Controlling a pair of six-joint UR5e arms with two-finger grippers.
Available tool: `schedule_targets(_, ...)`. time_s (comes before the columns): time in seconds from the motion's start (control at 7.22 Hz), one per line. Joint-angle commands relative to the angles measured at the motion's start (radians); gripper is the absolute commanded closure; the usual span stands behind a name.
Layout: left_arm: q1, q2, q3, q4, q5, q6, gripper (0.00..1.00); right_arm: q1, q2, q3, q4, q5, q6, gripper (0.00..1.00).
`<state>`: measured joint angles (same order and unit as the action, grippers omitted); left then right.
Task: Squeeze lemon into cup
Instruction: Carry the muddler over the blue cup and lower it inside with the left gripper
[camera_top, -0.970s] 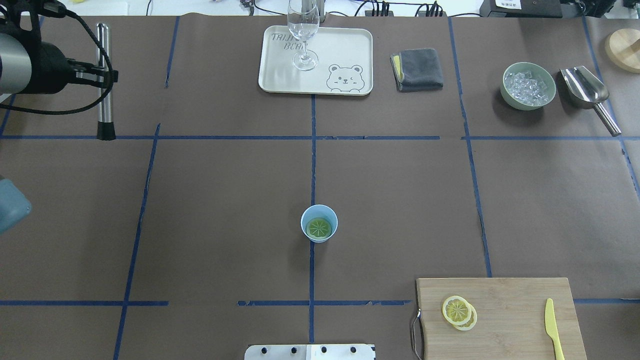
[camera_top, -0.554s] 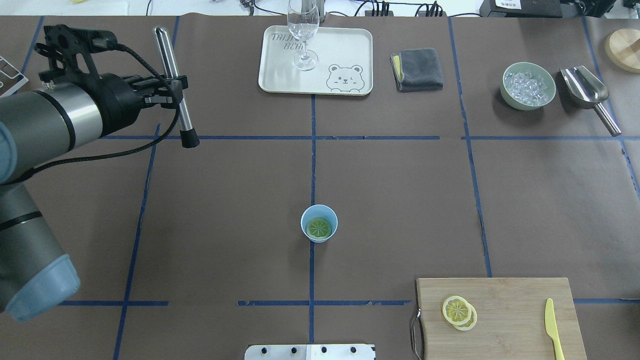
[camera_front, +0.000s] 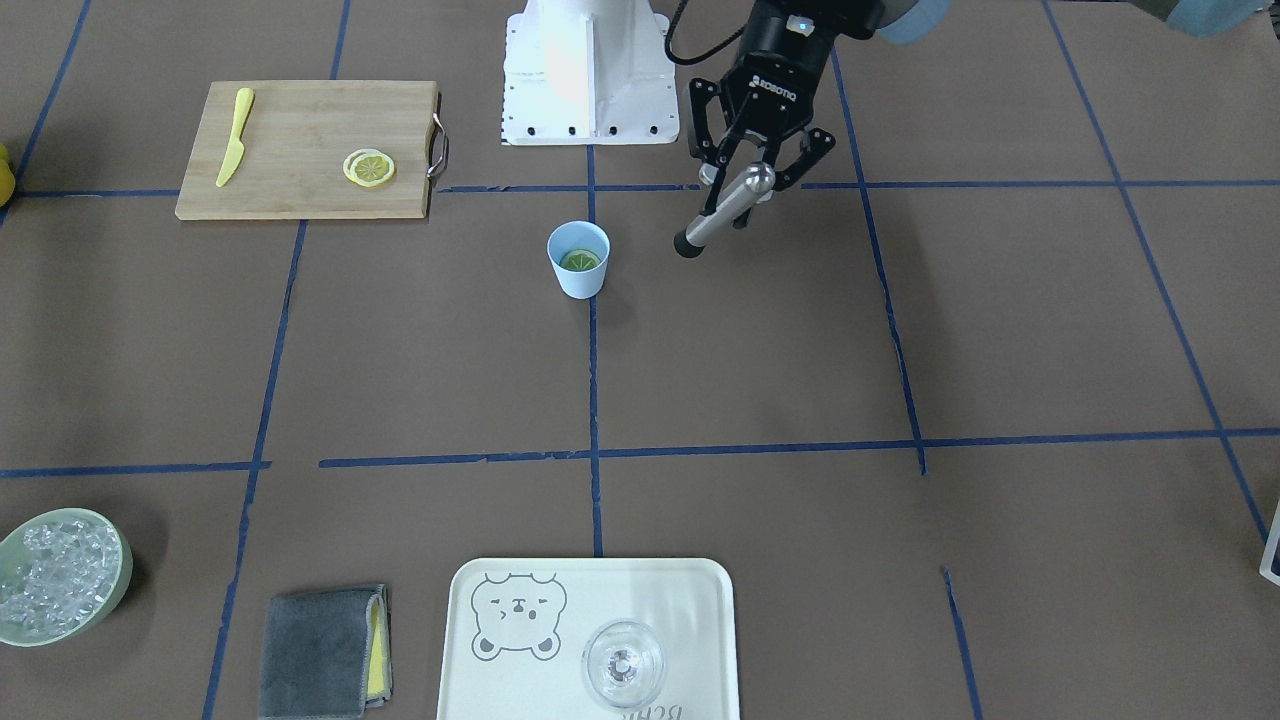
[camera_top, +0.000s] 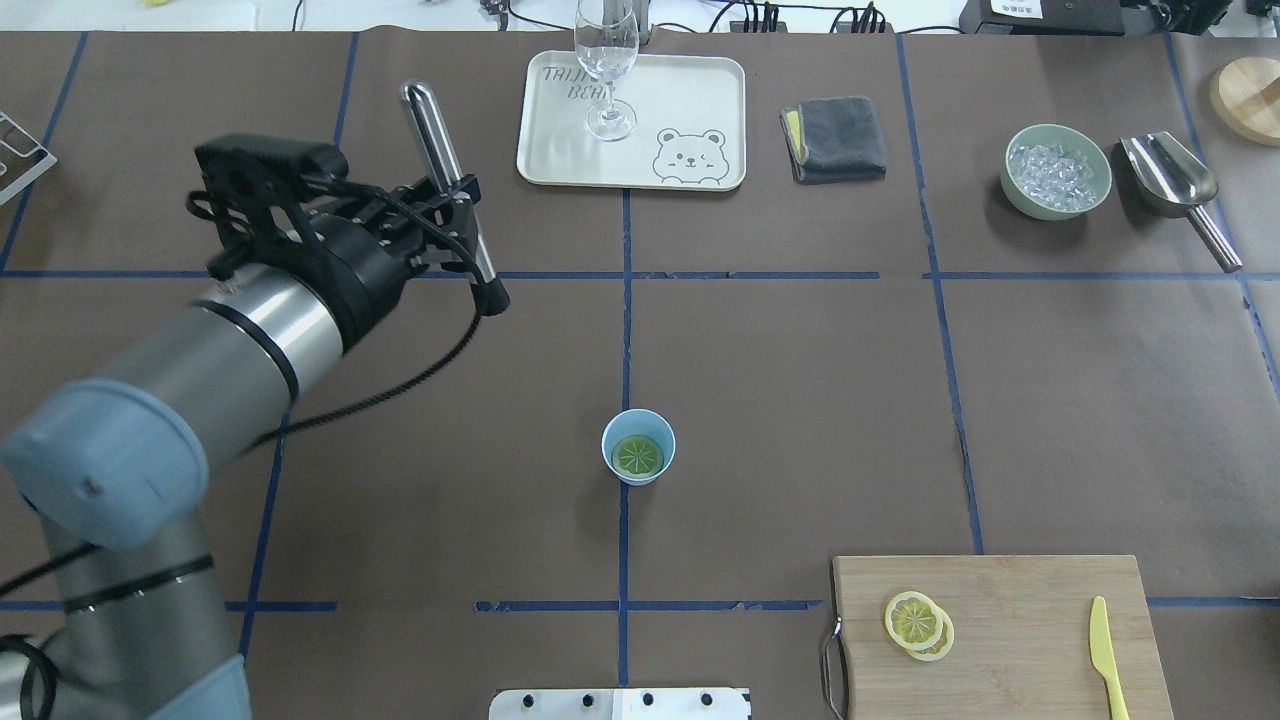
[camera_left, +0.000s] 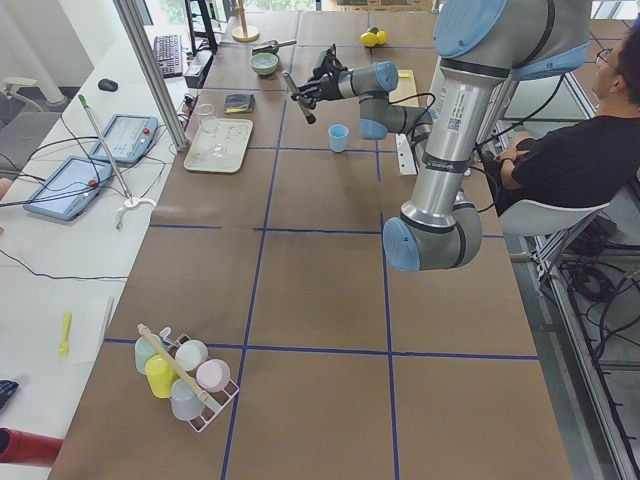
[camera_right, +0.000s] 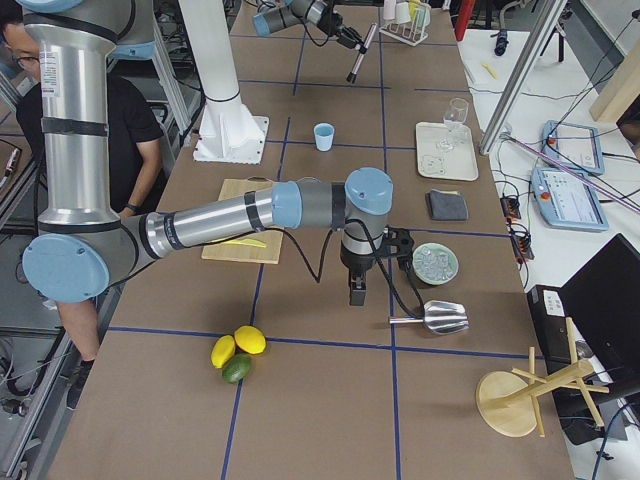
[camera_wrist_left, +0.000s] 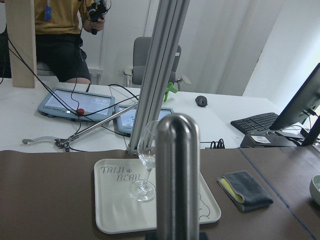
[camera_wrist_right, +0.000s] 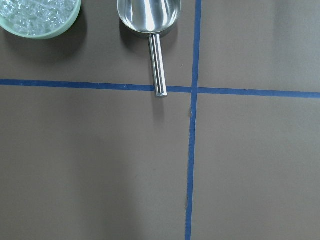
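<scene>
The light-blue cup (camera_top: 638, 470) stands at the table's middle, also in the front view (camera_front: 579, 280). A round citrus slice (camera_top: 637, 456) that looks greenish lies inside it. Two overlapping lemon slices (camera_top: 915, 620) lie on the wooden cutting board (camera_top: 1030, 610) at the near right. My left gripper (camera_top: 458, 205) is shut on a steel muddler (camera_top: 440, 160) with a black tip, held in the air left of and beyond the cup, apart from it. The muddler stands at the lower centre of the left wrist view (camera_wrist_left: 177, 175). My right gripper (camera_right: 356, 285) shows only in the exterior right view; I cannot tell its state.
A white tray (camera_top: 690, 100) with a wine glass (camera_top: 607, 60) stands at the back centre. A grey cloth (camera_top: 835, 138), a green bowl of ice (camera_top: 1006, 185) and a steel scoop (camera_top: 1170, 175) are at the back right. A yellow knife (camera_top: 1103, 655) lies on the board.
My left arm has swung right from the table's far left toward the middle, carrying the muddler. The cup and the slices have not moved.
</scene>
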<state>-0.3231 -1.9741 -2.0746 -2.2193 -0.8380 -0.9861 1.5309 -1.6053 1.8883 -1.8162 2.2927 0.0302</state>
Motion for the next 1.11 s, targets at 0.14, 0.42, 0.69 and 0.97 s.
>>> schedule_targets(0.14,0.148,-0.041,0.095,0.001,0.278,0.018,1.0,0.009,-0.013,0.0,0.0,0.014,-0.001,0.0)
schedule_targets(0.42,0.208,-0.061,0.099,0.001,0.323,0.176,1.0,0.014,-0.018,0.0,0.0,0.028,-0.001,0.0)
schedule_targets(0.69,0.236,-0.093,0.146,0.001,0.324,0.179,1.0,0.026,-0.031,0.003,0.0,0.044,-0.001,0.0)
schedule_targets(0.97,0.259,-0.155,0.203,0.001,0.323,0.179,1.0,0.028,-0.033,0.002,0.0,0.044,-0.001,0.0)
